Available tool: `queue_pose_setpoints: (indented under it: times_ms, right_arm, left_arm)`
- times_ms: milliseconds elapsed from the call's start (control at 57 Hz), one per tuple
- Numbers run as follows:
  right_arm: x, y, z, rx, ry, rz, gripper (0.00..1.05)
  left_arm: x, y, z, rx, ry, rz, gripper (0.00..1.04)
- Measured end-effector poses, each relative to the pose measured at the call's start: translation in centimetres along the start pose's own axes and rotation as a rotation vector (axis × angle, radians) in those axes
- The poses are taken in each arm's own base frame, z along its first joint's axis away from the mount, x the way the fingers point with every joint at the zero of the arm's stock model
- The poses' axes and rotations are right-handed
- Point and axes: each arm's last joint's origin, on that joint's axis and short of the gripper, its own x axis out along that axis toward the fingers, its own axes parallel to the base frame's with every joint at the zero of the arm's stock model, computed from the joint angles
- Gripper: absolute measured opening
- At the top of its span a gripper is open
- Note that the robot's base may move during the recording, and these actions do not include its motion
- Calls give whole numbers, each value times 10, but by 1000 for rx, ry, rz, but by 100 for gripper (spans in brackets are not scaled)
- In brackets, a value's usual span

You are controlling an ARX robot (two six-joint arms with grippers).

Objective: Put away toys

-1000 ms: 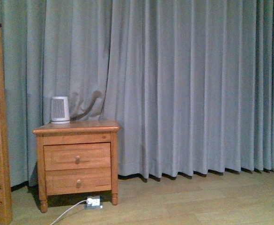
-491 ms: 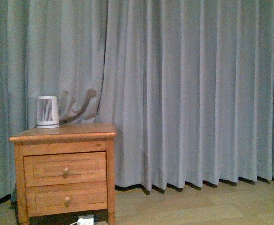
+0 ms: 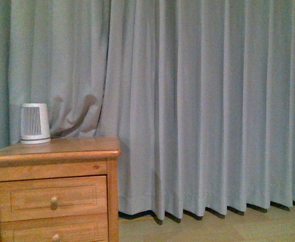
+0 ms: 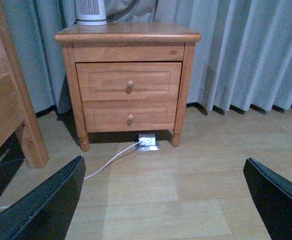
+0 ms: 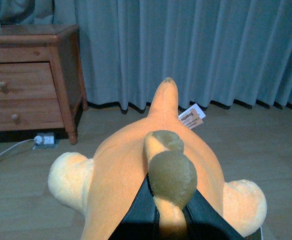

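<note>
Carrying step: right gripper [image 5: 168, 220] clamps the plush toy [image 5: 126, 175] near the nightstand [image 5: 31, 65]; left gripper [image 4: 160, 200] gapes empty. Next, I judge, a storage spot must be found.

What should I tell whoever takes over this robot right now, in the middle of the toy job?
Left end effector: open, empty, over the floor, facing the nightstand.
Right end effector: shut on the orange plush toy, pinching an olive bump on its back; the toy looks lifted off the floor.
Done: toy picked up.
Left: put it away. No bin is in view, and both drawers are shut.
</note>
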Motion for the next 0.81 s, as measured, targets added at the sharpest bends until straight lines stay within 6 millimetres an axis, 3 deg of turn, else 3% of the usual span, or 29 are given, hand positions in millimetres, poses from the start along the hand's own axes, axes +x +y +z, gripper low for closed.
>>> queue_pose_setpoints:
  times_ms: [807]
  right_arm:
    - [0,0,0,0,1,6,5]
  left_arm:
    - [0,0,0,0,1,0,98]
